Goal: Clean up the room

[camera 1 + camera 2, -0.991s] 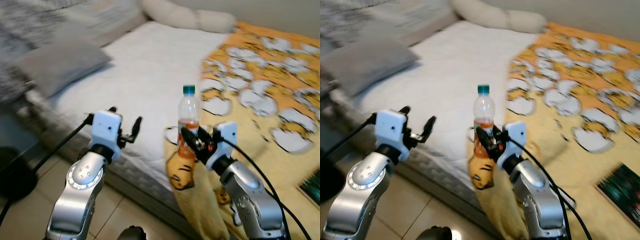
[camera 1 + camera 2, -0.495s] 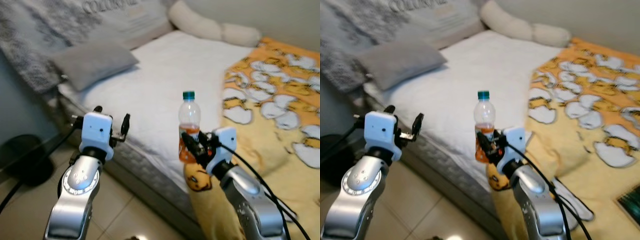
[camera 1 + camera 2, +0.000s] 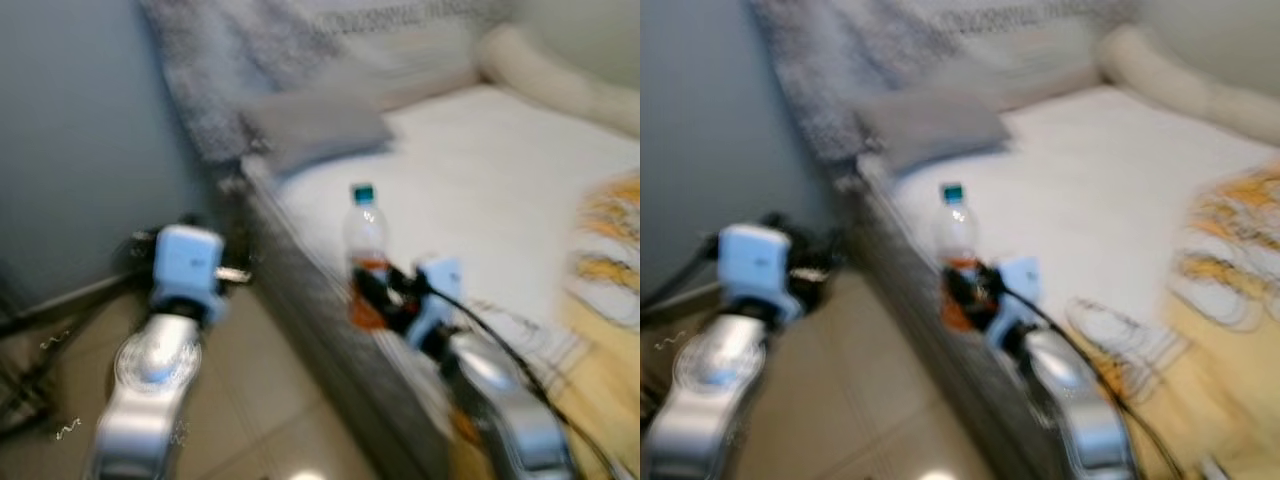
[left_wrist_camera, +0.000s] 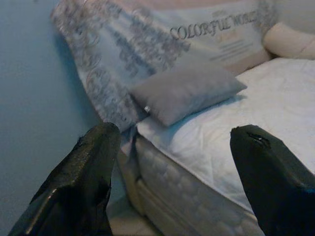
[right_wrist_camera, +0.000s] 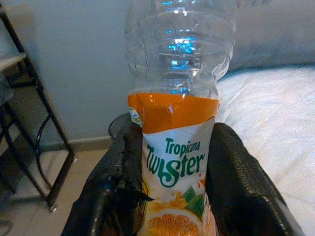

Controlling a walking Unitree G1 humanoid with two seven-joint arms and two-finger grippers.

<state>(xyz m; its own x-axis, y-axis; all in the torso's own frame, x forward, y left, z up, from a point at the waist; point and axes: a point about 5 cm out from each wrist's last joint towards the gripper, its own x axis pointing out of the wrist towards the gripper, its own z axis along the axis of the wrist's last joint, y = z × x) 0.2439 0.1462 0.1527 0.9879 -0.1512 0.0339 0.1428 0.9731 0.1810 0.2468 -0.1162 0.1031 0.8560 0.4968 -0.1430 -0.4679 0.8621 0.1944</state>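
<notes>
My right gripper (image 3: 378, 298) is shut on a clear plastic bottle (image 3: 366, 255) with a green cap and an orange Tropicana Twister label, held upright in front of the bed's edge. In the right wrist view both black fingers (image 5: 120, 182) press the bottle (image 5: 174, 123) at its label. My left gripper (image 4: 172, 182) is open with nothing between its fingers; it is raised to the left over the floor (image 3: 200, 275) and faces the bed's corner and a grey pillow (image 4: 187, 91).
A bed with a white sheet (image 3: 480, 170) runs from centre to right, with a grey pillow (image 3: 320, 125), a cream bolster (image 3: 555, 75) and an orange patterned blanket (image 3: 610, 260). A blue-grey wall (image 3: 80, 150) stands left. A dark metal rack (image 5: 29, 128) stands by the wall. Tiled floor (image 3: 270, 400) lies below.
The camera has swung left, so the wall now covers the left side and the bed sits further right, blurred. The bottle stays in my right gripper; the left stays open.
</notes>
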